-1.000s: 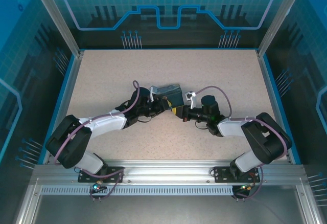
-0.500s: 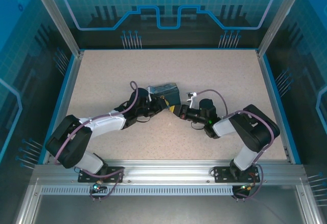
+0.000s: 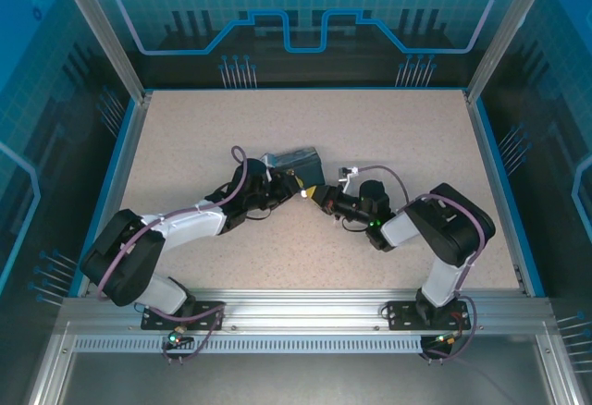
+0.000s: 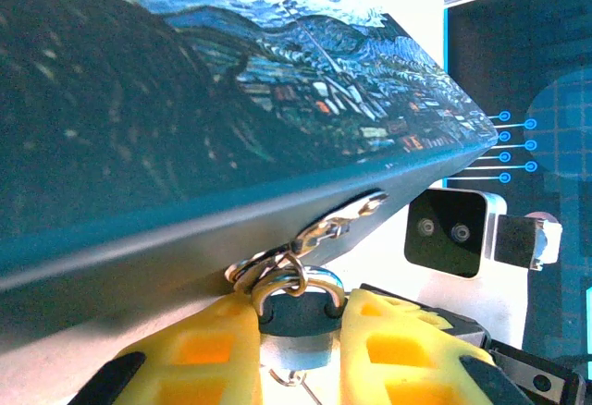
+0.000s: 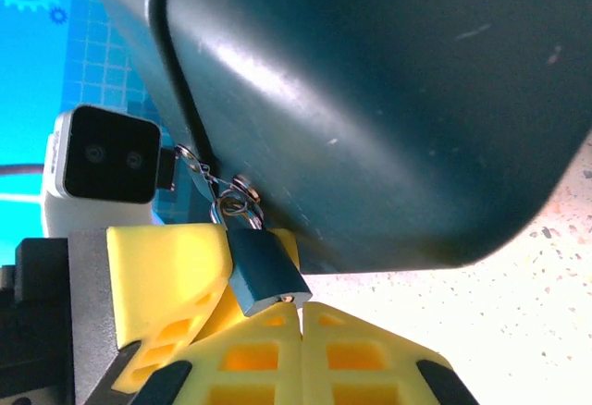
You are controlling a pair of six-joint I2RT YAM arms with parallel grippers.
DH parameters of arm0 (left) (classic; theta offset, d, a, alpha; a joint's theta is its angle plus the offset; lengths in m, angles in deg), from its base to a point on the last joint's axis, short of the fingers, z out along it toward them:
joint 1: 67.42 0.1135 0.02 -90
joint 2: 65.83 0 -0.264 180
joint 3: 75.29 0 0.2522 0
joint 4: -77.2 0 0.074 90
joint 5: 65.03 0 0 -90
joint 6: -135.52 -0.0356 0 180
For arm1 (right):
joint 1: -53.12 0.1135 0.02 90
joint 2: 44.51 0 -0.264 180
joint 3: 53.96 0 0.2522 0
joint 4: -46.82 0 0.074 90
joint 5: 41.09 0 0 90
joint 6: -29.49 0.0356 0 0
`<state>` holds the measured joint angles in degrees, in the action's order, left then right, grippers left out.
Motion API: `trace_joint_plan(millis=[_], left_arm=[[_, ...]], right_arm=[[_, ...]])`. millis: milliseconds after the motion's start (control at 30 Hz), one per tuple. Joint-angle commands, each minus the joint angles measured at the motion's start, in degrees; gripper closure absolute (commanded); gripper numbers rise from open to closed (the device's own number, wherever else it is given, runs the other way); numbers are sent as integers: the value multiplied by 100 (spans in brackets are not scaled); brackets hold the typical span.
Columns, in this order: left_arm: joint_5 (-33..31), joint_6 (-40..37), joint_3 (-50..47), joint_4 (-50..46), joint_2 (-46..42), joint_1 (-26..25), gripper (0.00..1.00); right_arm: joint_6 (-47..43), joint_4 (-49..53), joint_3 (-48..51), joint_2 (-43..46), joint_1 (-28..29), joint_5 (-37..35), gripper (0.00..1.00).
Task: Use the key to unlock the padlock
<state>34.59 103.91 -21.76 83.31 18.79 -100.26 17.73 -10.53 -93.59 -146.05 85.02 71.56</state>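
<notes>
Blue padlock (image 5: pixel 265 271) with a thin silvery shackle (image 5: pixel 224 209) hangs from the hasp (image 4: pixel 319 232) on the edge of the dark-blue painted tin (image 5: pixel 388 100).

- Right wrist view: the long axis is tilted. The shackle end points up-left into the hasp ring and the base points down-right.
- Left wrist view: the axis runs roughly vertical in frame, with the shackle up at the tin and the base down.
- Left gripper (image 4: pixel 298 308): clamped on the lock. One yellow finger sits against each side of the body, with the shackle loop just clear above the fingertips.
- Right gripper (image 5: pixel 303 314): its fingers are pressed together with no gap, and the tips butt against the lock's base from below.
- A small metal glint (image 5: pixel 289 300) sits right at that junction. It's too small to identify.
- Lock body: plain, matte, with slightly rounded corners, tiny next to the tin.
- Overhead: both grippers converge at the tin's near corner, mid-table (image 3: pixel 388 128). The lock itself is too small to resolve there.
</notes>
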Motion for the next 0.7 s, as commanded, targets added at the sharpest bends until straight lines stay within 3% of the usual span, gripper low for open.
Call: trace_joint_plan(millis=[0, 333, 667], left_arm=[[514, 42, -47, 526, -148, -153, 100], [524, 102, -65, 641, -99, -155, 100], [545, 76, -66, 666, -77, -153, 100]], right_arm=[[607, -705, -323, -100, 214, -86, 100], [1691, -1028, -528, -451, 382, -267, 100], [2009, -998, -586, -447, 438, -446, 99]])
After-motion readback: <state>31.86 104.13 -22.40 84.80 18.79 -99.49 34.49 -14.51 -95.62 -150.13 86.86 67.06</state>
